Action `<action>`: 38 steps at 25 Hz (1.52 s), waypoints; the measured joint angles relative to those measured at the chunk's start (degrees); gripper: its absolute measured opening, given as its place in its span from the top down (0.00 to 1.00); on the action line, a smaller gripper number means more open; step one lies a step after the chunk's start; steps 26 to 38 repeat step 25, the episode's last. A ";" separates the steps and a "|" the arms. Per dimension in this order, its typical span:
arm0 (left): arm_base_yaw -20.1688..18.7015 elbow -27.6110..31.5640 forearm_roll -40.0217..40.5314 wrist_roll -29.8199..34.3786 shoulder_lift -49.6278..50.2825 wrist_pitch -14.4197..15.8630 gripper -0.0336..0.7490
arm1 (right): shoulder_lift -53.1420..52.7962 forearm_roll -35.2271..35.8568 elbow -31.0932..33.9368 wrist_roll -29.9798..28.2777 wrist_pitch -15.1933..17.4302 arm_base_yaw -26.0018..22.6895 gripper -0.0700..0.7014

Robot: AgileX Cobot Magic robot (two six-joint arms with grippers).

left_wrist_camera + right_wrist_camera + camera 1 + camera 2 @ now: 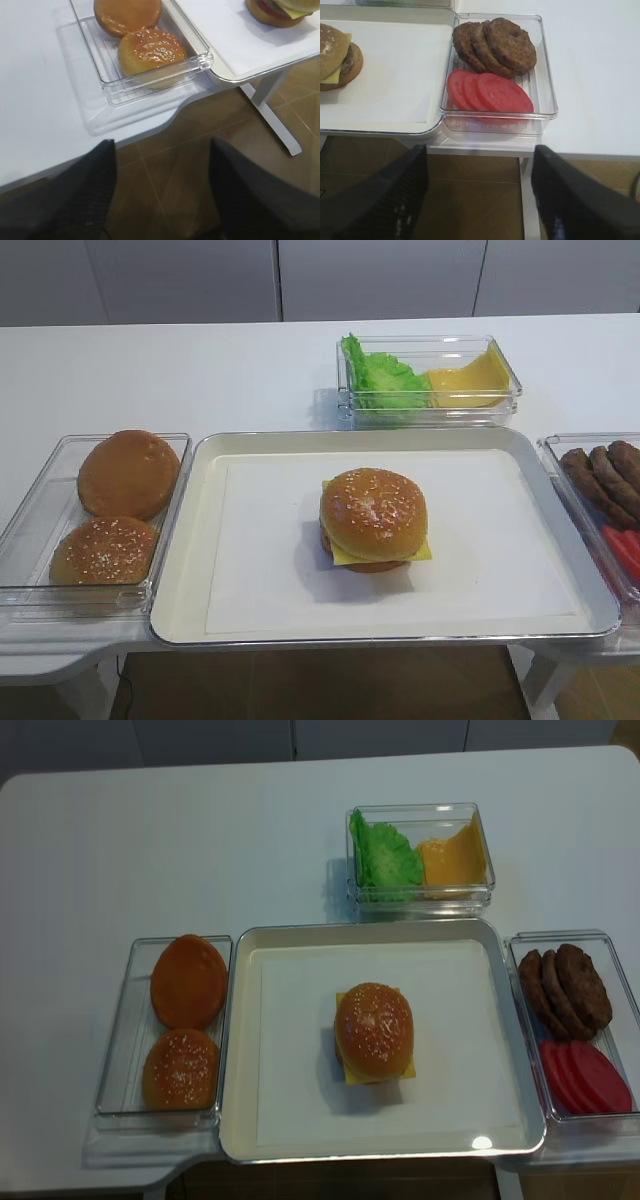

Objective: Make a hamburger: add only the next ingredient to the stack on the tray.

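Observation:
A sesame-seeded bun top caps the stack on the silver tray, with the yellow cheese slice sticking out under it. In the realsense view the stack stands mid-tray on the white paper. A second seeded bun top lies in the clear box to the left. My left gripper is open and holds nothing; it hangs over the floor in front of the table edge. My right gripper is open and empty too, just off the table's front right edge. Neither gripper shows in the two high views.
The left clear box also holds a smooth seedless bun. A back box holds lettuce and cheese slices. The right box holds patties and tomato slices. A table leg stands below.

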 joint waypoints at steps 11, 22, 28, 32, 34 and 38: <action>5.88 0.00 0.00 0.00 0.00 0.00 0.41 | 0.00 0.00 0.00 0.00 0.00 0.00 0.27; 15.20 0.00 0.00 0.00 0.00 0.00 0.41 | 0.00 0.00 0.00 0.00 0.00 0.00 0.27; 18.00 0.00 0.00 0.00 0.00 0.00 0.41 | 0.00 0.00 0.00 0.00 0.00 0.00 0.27; 18.00 0.00 0.00 0.00 0.00 0.00 0.41 | 0.00 0.00 0.00 0.00 0.00 0.00 0.27; 18.00 0.00 0.00 0.00 0.00 0.00 0.41 | 0.00 0.00 0.00 0.00 0.00 0.00 0.27; 18.00 0.00 0.00 0.00 0.00 0.00 0.41 | 0.00 0.00 0.00 0.00 0.00 0.00 0.27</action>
